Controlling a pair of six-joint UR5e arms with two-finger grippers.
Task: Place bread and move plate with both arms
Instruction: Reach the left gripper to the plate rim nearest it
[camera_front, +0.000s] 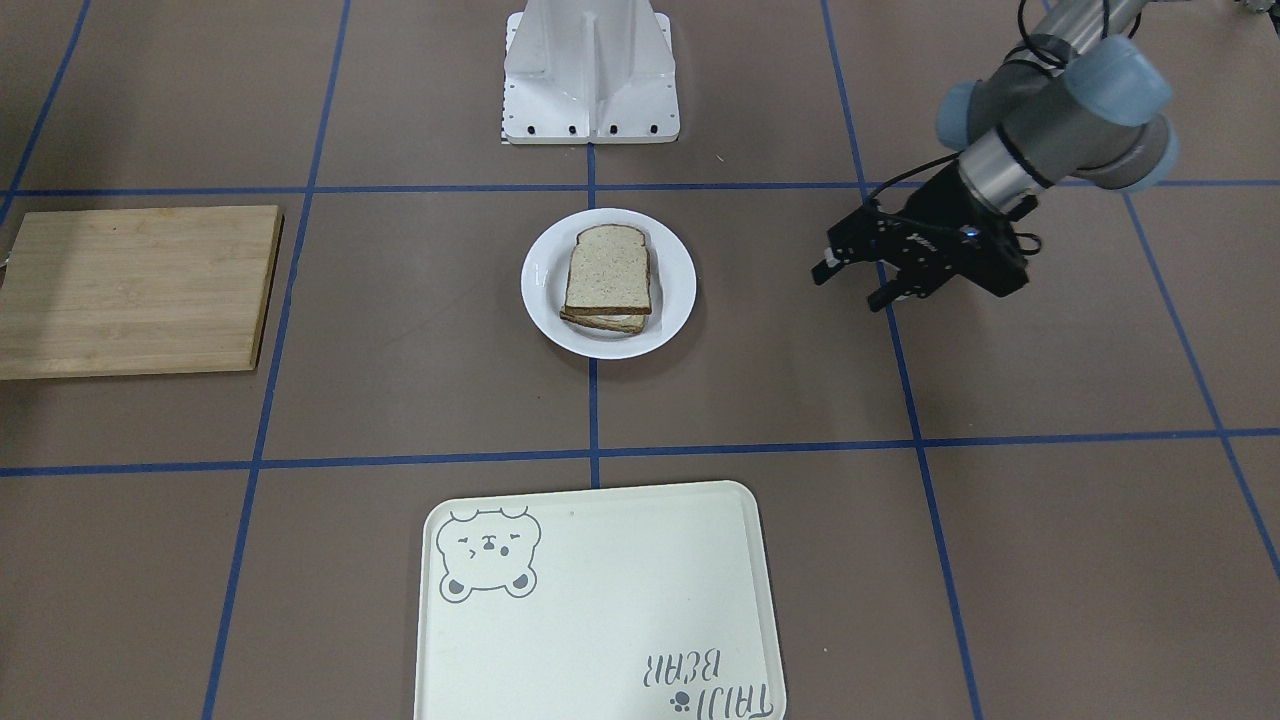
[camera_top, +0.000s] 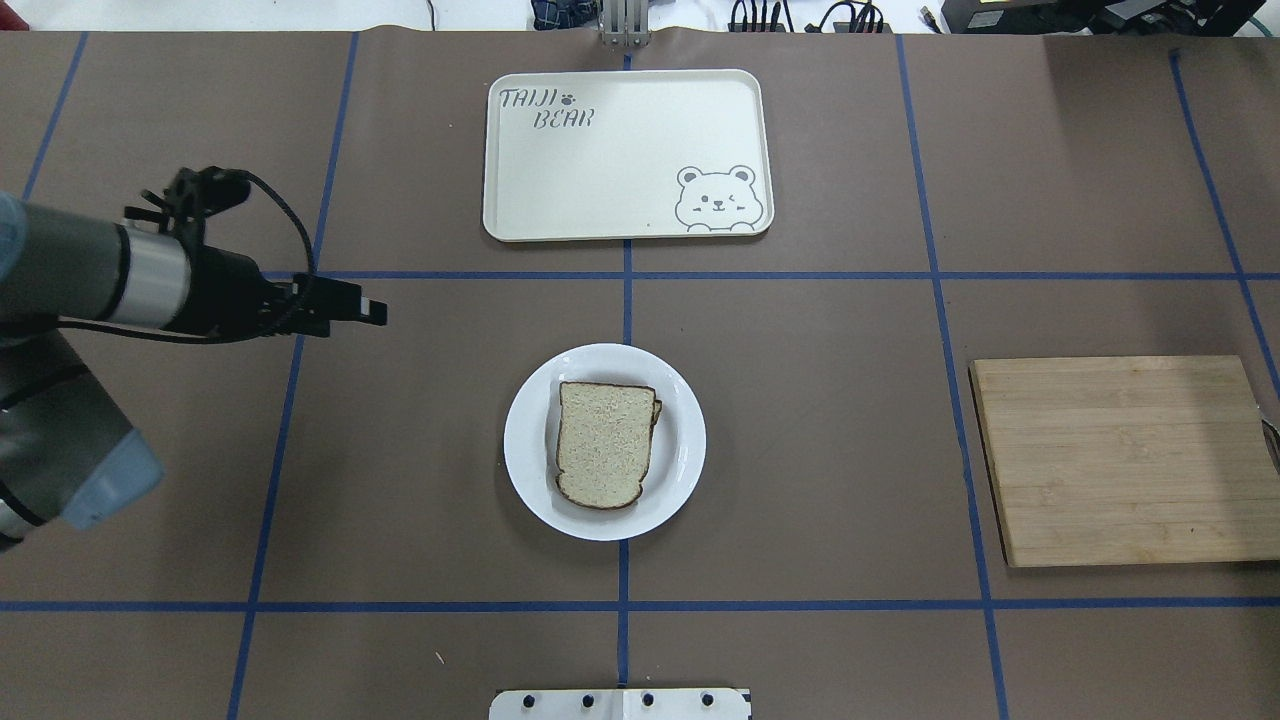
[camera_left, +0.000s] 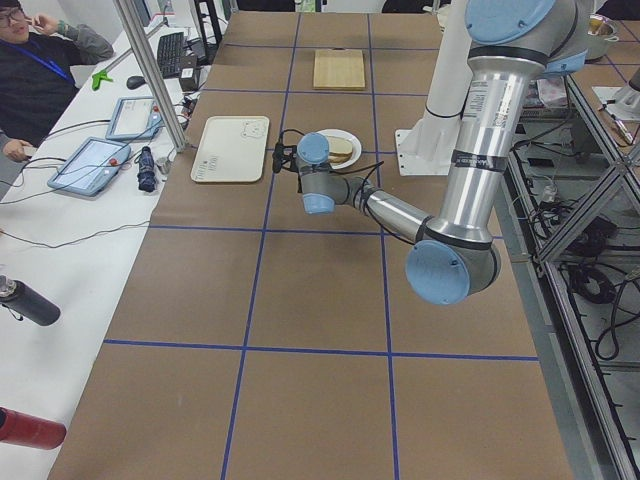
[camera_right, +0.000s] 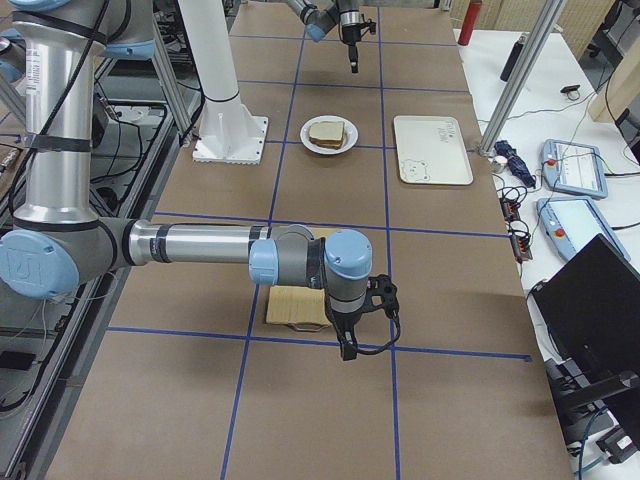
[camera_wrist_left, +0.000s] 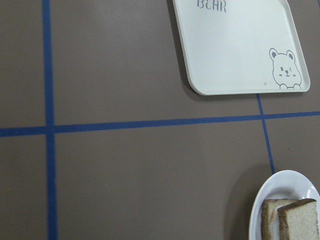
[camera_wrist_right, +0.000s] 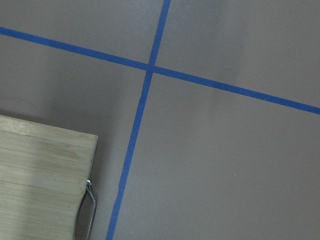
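Note:
The bread (camera_front: 608, 268) lies flat on the white plate (camera_front: 675, 290) at the table's middle, on top of another slice whose white filling shows at its edge. In the overhead view the bread (camera_top: 603, 443) covers less than half of the plate (camera_top: 525, 440). My left gripper (camera_front: 853, 284) hangs open and empty above the table, well to the plate's side; it also shows in the overhead view (camera_top: 375, 312). The left wrist view catches the plate's rim (camera_wrist_left: 280, 187) and the bread's corner (camera_wrist_left: 300, 220). My right gripper (camera_right: 350, 345) shows only in the exterior right view, beyond the cutting board's outer end; I cannot tell whether it is open or shut.
A cream tray with a bear drawing (camera_top: 627, 155) lies across the table from the robot, beyond the plate. A wooden cutting board (camera_top: 1125, 460) lies on the robot's right; its corner and metal handle (camera_wrist_right: 90, 210) show in the right wrist view. The white base stand (camera_front: 590, 75) is behind the plate.

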